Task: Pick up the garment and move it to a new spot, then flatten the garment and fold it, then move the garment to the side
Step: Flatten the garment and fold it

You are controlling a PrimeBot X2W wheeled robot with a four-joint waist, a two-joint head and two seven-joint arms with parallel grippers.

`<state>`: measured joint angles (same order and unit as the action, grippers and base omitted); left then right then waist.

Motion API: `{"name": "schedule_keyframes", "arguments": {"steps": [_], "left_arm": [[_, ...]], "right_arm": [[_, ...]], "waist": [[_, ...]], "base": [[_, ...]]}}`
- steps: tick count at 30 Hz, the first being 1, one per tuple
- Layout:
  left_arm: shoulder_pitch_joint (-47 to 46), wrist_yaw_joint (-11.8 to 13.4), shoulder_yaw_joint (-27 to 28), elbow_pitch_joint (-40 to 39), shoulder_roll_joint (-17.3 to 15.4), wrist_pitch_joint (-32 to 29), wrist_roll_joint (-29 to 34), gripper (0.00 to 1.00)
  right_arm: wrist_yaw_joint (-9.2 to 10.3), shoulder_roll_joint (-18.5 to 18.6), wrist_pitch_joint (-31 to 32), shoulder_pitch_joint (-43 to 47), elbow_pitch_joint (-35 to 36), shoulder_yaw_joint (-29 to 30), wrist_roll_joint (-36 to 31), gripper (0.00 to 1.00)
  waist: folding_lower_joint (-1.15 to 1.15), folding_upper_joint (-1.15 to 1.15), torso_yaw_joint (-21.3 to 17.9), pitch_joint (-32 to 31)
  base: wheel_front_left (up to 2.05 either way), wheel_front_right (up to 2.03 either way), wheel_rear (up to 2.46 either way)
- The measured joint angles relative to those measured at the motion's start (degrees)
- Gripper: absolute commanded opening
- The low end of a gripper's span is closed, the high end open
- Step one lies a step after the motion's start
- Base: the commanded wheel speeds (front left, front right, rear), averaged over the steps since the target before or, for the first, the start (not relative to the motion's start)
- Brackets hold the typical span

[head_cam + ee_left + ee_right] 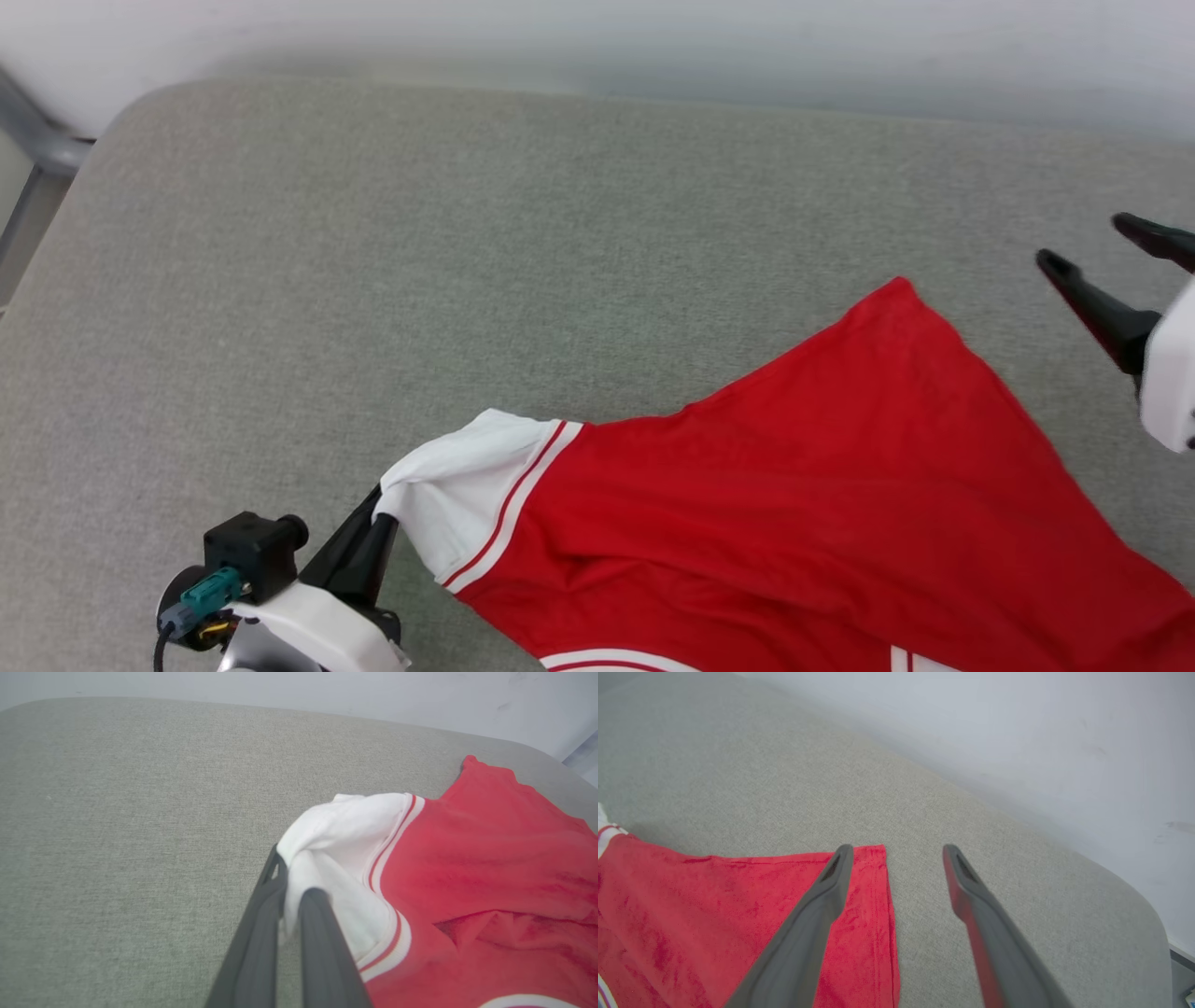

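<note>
Overhead, the garment (794, 485) lies on the grey cushion (373, 233). The left gripper (381, 523) pinches its white sleeve (457, 485), and the right gripper (1083, 241) stands spread near the far red corner.

Left wrist: fingers (261, 933) pressed onto sleeve cloth.

Right wrist: fingers (817, 914) wide apart, empty, over that corner.

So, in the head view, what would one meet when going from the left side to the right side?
left end effector, shut on the white sleeve → red body of the garment → right end effector, open
</note>
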<state>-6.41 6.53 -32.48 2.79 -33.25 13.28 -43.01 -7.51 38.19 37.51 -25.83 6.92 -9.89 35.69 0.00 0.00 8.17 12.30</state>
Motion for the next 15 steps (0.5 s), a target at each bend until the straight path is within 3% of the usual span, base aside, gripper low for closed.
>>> {"name": "schedule_keyframes", "arguments": {"steps": [8,15], "left_arm": [[-2.7,-0.1,-1.1,-0.7,2.0,0.2,1.5,0.0],[-4.8,-0.8,-2.0,-0.5,4.1,0.6,2.6,0.0]], "right_arm": [[-0.01,3.8,17.9,-13.0,-9.5,-15.5,1.2,1.0],[-0.01,3.8,21.3,-19.5,-17.6,-22.4,1.1,1.0]], "waist": [[0.0,0.0,3.8,3.7],[0.0,0.0,6.8,7.3]], "base": [[0.0,0.0,0.0],[0.0,0.0,0.0]]}}
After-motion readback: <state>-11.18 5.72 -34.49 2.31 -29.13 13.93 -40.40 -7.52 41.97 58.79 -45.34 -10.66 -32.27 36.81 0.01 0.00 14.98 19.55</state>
